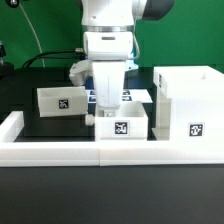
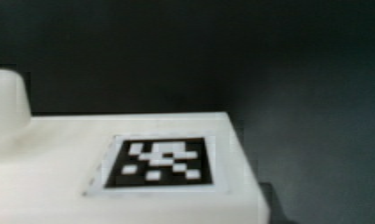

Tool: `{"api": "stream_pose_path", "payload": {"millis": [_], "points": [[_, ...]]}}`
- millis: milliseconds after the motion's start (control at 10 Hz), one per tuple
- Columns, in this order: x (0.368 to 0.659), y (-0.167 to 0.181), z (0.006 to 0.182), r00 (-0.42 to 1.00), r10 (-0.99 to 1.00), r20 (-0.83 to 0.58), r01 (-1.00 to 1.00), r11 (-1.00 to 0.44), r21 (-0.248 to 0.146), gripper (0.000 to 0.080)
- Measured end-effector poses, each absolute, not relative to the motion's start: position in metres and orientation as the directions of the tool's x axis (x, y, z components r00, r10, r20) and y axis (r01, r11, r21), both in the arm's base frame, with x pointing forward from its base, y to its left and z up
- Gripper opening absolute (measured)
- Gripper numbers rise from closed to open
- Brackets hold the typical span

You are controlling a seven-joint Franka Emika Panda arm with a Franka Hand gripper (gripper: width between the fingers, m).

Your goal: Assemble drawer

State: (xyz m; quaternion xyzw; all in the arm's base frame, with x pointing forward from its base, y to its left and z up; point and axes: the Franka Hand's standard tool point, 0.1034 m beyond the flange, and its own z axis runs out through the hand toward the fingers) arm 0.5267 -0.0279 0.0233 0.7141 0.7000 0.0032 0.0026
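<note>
A small white tray [image 1: 121,124] with a square marker on its front stands near the front rail. My gripper [image 1: 108,106] reaches down onto this tray's back part, and its fingertips are hidden there. A second small tray [image 1: 61,100] stands apart at the exterior view's left. The large open-fronted box housing [image 1: 190,108] stands at the exterior view's right. The wrist view shows a white tray surface [image 2: 59,165] with its marker [image 2: 161,162] very close; no fingers show clearly.
A long white border rail [image 1: 100,153] runs along the front and another [image 1: 9,126] along the exterior view's left. The marker board [image 1: 134,97] lies behind the gripper. A white rounded shape [image 2: 3,100] shows in the wrist view. Cables lie at the back.
</note>
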Motion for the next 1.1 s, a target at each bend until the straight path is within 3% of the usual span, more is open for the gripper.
{"api": "stream_pose_path", "payload": {"millis": [400,500,700,900,1100], "points": [[0.526,-0.031,0.023,0.026,1.0,0.0,1.0,-0.026,0.007,0.0044],[0.526,-0.029,0.02,0.025,1.0,0.003,0.999,-0.025,0.038,0.0044],[0.528,-0.015,0.014,0.026,1.0,0.008,0.999,-0.026,0.026,0.0044],[0.534,-0.009,0.016,0.041,0.999,0.012,0.997,-0.041,0.065,0.0044],[0.532,-0.011,0.015,0.044,0.999,0.012,0.997,-0.045,0.061,0.0044]]}}
